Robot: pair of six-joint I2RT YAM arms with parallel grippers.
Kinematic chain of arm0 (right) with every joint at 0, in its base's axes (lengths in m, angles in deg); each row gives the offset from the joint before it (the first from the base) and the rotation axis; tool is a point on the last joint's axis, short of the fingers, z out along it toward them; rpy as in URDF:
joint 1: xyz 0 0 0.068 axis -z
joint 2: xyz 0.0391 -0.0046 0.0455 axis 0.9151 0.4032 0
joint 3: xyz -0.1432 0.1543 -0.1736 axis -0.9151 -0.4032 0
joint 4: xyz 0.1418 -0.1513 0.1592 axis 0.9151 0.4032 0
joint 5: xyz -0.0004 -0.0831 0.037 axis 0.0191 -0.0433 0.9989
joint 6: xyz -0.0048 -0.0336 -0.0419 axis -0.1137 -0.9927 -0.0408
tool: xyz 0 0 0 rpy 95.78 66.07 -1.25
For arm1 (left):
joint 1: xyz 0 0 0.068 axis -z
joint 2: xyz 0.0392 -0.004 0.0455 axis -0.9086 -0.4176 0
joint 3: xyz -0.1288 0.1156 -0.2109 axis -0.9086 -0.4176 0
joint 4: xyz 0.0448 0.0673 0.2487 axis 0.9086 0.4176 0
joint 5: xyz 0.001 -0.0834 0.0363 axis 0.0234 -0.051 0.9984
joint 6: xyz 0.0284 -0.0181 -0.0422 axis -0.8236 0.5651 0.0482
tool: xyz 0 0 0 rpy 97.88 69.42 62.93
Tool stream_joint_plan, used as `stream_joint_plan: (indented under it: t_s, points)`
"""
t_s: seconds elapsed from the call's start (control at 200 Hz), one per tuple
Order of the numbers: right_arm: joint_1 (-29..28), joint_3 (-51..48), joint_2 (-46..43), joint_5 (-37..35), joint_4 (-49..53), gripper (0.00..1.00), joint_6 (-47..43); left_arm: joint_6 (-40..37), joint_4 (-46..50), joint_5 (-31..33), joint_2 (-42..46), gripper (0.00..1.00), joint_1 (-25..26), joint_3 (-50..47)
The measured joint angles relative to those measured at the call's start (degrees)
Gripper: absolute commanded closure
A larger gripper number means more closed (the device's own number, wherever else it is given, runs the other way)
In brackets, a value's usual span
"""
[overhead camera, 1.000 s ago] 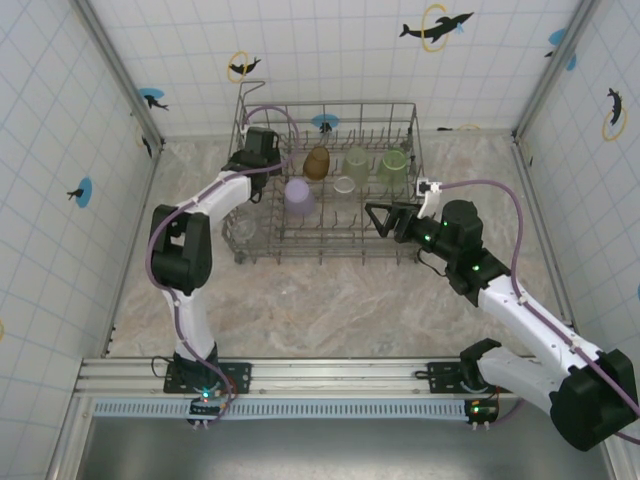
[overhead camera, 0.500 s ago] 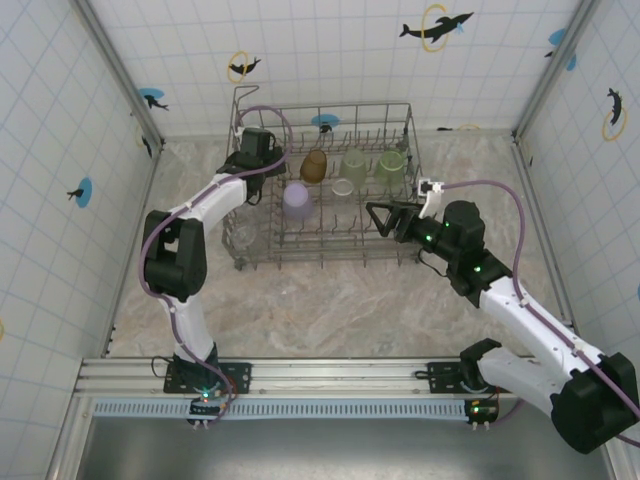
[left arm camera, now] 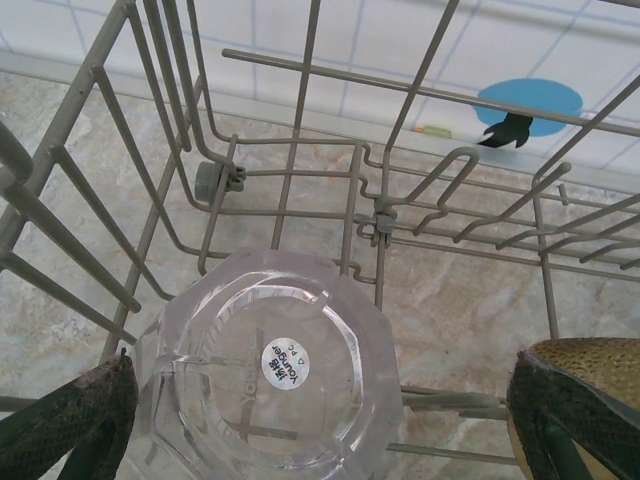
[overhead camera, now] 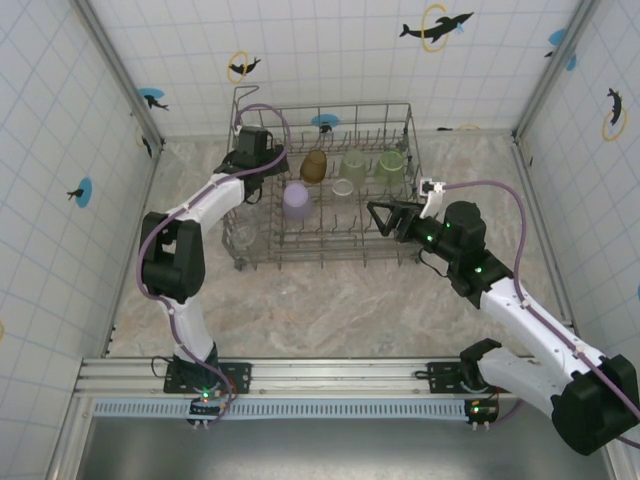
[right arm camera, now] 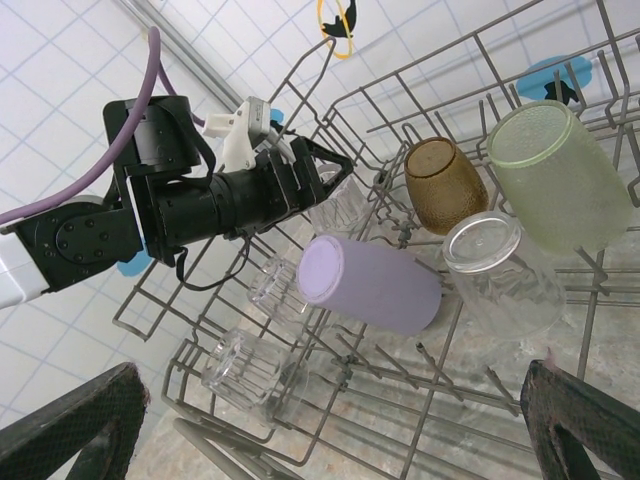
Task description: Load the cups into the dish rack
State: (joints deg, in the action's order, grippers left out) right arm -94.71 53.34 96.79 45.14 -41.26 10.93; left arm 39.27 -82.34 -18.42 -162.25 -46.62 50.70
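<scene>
The grey wire dish rack (overhead camera: 330, 105) stands at the back of the table. In it lie a lavender cup (overhead camera: 297, 199), an amber cup (overhead camera: 314, 165), two pale green cups (overhead camera: 354, 163) (overhead camera: 392, 165) and several clear cups (overhead camera: 343, 187). My left gripper (overhead camera: 264, 178) is open over the rack's left end. An upside-down clear cup (left arm camera: 270, 390) stands between its fingers (left arm camera: 70, 420), apart from both. My right gripper (overhead camera: 377, 218) is open at the rack's right side, nothing in it. Ahead of it lie the lavender cup (right arm camera: 370, 285) and two clear cups (right arm camera: 285, 290) (right arm camera: 245, 375).
Tiled walls close in the table at the back and both sides. Another clear cup (overhead camera: 241, 235) sits at the rack's front left corner. Upright tines and rack wires (left arm camera: 300, 100) surround the left gripper. Bare marble-patterned tabletop (overhead camera: 330, 300) lies in front of the rack.
The left gripper's jaws have spread wide and let go of the clear cup, which now stands in the rack. The right arm has barely moved.
</scene>
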Motion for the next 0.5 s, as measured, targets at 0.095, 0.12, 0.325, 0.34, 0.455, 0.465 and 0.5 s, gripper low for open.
stream_joint_plan:
  t_s: [0.095,0.12,0.325,0.34,0.455,0.465,0.5]
  points:
    - [0.0,0.0,-0.2,-0.2,0.0,0.0,-0.1,0.9,-1.2,0.1,0.9,0.05,0.0,-1.4]
    - [0.0,0.0,-0.2,-0.2,0.0,0.0,-0.2,1.0,-1.5,0.1,1.4,0.06,0.0,-2.2]
    - [0.0,0.0,-0.2,-0.2,0.0,0.0,-0.1,2.3,-1.3,1.2,4.1,0.05,0.0,-5.2]
    - [0.0,0.0,-0.2,-0.2,0.0,0.0,-0.2,2.3,-1.3,1.3,4.1,0.04,0.0,-5.2]
    - [0.0,0.0,-0.2,-0.2,0.0,0.0,-0.1,2.3,-1.3,2.1,4.1,0.03,0.3,-5.2]
    - [0.0,0.0,-0.2,-0.2,0.0,0.0,0.0,2.3,-1.3,2.2,4.1,0.03,0.3,-5.2]
    - [0.0,0.0,-0.2,-0.2,0.0,0.0,0.1,2.3,-1.3,2.5,4.1,0.03,0.3,-5.2]
